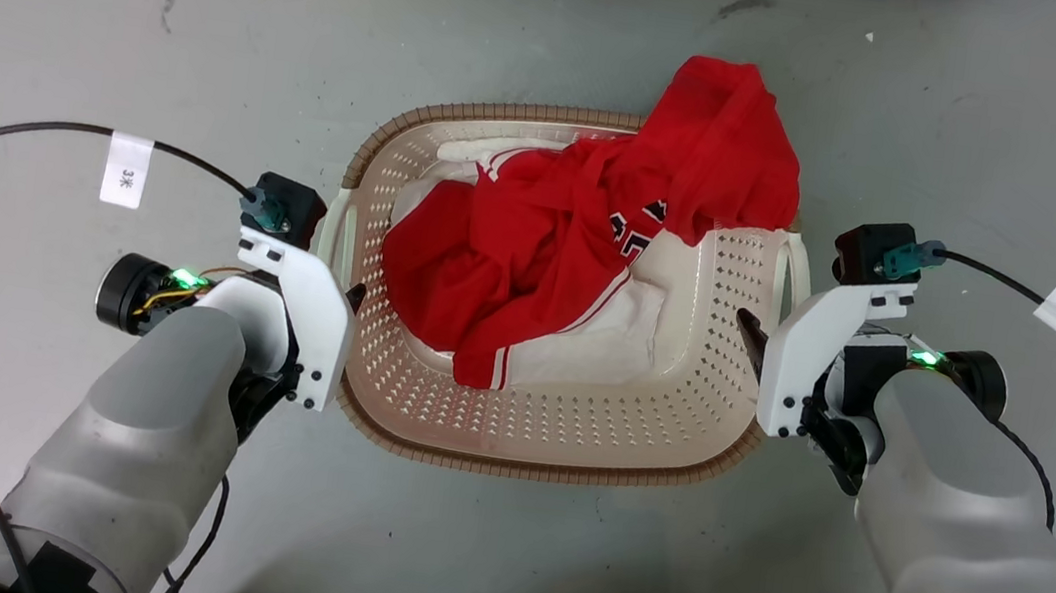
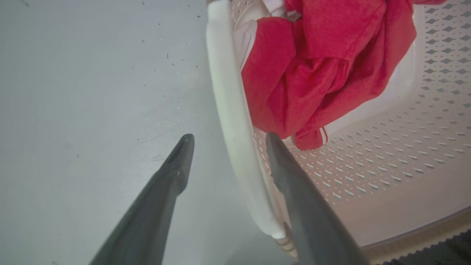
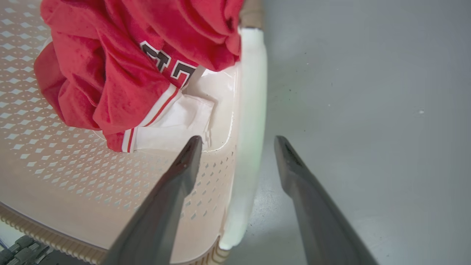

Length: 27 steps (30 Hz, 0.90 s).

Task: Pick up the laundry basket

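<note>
my left gripper (image 2: 229,136): fingers apart, straddling white plastic left handle (image 2: 226,92) | my right gripper (image 3: 238,138): fingers apart astride right handle (image 3: 252,92), for a level lift | cream perforated brown-rimmed plastic laundry basket (image 1: 517,465): on grey floor (image 1: 120,5), between both grippers | red cloth jersey (image 1: 544,248): heaped inside it

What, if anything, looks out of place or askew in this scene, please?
The red jersey is heaped toward the far right corner of the laundry basket and spills over its brown rim instead of lying inside. Nothing else stands out: the left gripper straddles the left handle and the right gripper the right handle, jaws open.
</note>
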Tool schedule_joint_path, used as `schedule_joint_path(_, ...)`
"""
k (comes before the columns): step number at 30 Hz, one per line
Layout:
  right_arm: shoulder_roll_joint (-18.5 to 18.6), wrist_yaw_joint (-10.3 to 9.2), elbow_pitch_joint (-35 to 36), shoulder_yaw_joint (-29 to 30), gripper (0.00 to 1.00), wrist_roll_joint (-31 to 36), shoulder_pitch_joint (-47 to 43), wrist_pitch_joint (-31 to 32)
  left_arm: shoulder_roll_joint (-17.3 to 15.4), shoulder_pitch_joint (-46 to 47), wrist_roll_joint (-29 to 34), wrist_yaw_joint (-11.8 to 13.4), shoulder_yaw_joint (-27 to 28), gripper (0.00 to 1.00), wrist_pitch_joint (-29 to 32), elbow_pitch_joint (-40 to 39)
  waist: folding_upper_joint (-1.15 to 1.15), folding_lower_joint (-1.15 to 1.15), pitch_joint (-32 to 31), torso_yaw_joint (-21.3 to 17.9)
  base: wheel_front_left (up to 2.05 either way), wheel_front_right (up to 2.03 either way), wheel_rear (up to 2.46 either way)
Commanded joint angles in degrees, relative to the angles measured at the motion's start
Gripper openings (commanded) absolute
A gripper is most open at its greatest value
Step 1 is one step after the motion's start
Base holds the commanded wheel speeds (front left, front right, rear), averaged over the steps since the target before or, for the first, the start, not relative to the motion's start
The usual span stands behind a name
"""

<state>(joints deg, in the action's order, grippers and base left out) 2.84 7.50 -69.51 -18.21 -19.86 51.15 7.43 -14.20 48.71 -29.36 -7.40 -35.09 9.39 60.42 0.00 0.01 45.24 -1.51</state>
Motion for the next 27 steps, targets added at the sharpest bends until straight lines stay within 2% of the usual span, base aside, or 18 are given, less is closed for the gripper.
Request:
schedule_joint_path(1, 0.1, -0.03, -0.7, -0.4, 1.0, -0.5, 1.4, 0.0, -0.5, 0.9, -1.0, -0.1, -1.1, 1.0, 0.3, -0.2, 0.0, -0.01, 0.6, 0.1, 0.0, 0.0, 0.0)
schedule_joint_path(15, 0.1, -0.02, -3.3, -2.6, 1.0, -2.2, 4.3, -0.4, -1.4, 3.8, -6.9, -0.1, -8.0, 1.0, -1.2, 0.8, 0.0, -0.01, 2.8, 0.6, 0.0, 0.0, 0.0)
schedule_joint_path(16, 0.1, -0.02, -3.4, -2.7, 1.0, -2.1, 4.4, -0.4, -1.3, 3.8, -7.4, -0.1, -8.5, 0.78, -1.0, 0.8, 0.0, -0.01, 2.9, 0.6, 0.0, 0.0, 0.0)
schedule_joint_path(17, 0.1, -0.02, -3.5, -2.9, 0.61, -2.1, 4.4, -0.3, -1.2, 3.8, -8.0, -0.1, -9.0, 0.24, -0.7, 0.6, 0.0, -0.01, 3.0, 0.7, 0.0, 0.0, 0.0)
schedule_joint_path(18, 0.1, -0.03, -3.6, -2.9, 0.14, -2.2, 4.4, -0.4, -1.2, 3.8, -8.8, -0.1, -9.5, 0.0, -0.6, 0.4, 0.0, -0.01, 3.1, 0.7, 0.0, 0.0, 0.0)
schedule_joint_path(19, 0.1, -0.02, -3.7, -3.0, 0.0, -2.1, 4.6, -0.5, -1.3, 3.9, -9.4, -0.1, -9.9, 0.0, -0.5, 0.2, 0.0, -0.01, 3.1, 0.8, 0.0, 0.0, 0.0)
schedule_joint_path(27, 0.2, -0.02, -4.2, -2.3, 0.0, -0.5, 4.4, -0.8, -2.4, 4.1, -13.3, 0.0, -13.4, 0.0, -0.7, -0.3, 0.0, -0.01, 2.7, 0.9, 0.0, 0.0, 0.0)
